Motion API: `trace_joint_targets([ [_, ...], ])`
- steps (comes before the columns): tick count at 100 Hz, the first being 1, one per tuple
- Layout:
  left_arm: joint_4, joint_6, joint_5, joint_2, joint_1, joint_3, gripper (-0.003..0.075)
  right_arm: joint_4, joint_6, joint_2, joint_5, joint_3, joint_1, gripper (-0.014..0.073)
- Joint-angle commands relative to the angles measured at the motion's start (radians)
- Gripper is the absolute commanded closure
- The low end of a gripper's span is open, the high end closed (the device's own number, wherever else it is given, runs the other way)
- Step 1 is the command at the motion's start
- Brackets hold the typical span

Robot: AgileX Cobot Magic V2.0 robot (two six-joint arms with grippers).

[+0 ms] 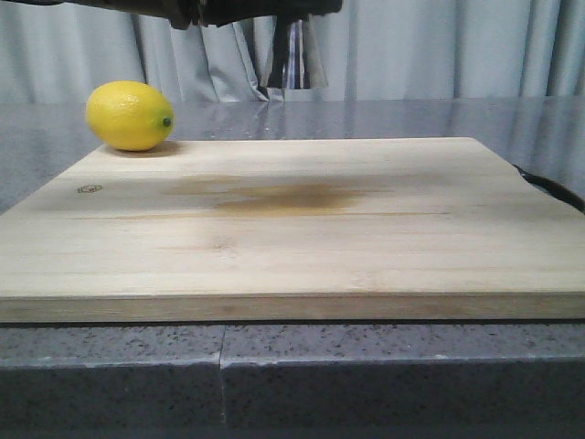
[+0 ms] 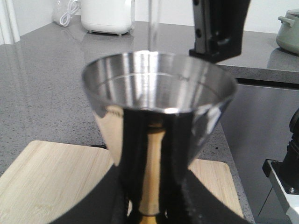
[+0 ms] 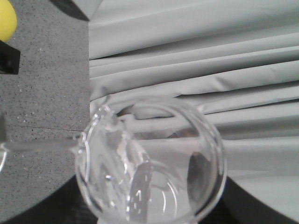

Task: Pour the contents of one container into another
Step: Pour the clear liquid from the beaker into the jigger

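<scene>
Beaker tipped over the jigger, high above a nearly bare cutting board on a grey counter.

A pale wooden cutting board (image 1: 292,229) with a brown stain at its middle covers the speckled grey counter (image 1: 110,375), its near edge just behind the counter's near edge; a lemon (image 1: 130,115) sits at its far-left corner, leaving the rest of the board open. Grey curtains (image 1: 439,46) close off the far side, and a white appliance (image 2: 108,16) stands far off on another counter. The left end effector (image 2: 149,205) is clamped on the steel jigger (image 2: 159,116), held upright, cup open. The right end effector (image 3: 149,214) is clamped on the clear beaker (image 3: 149,163), lip towards the jigger, a thin clear stream (image 2: 153,23) falling into the cup.
</scene>
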Motion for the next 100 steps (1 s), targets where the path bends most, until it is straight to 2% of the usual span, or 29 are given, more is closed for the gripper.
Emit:
trace_joint_targets([
  [1,-0.071,-0.002,0.058,-0.053,0.003,-0.03,0.0739,-0.031,-0.001,-0.03,-0.042,-0.039,0.002,0.0389],
  [100,-0.071,-0.002,0.058,-0.053,0.003,-0.03,0.0739,-0.089,-0.001,-0.03,-0.042,-0.039,0.002,0.0389],
])
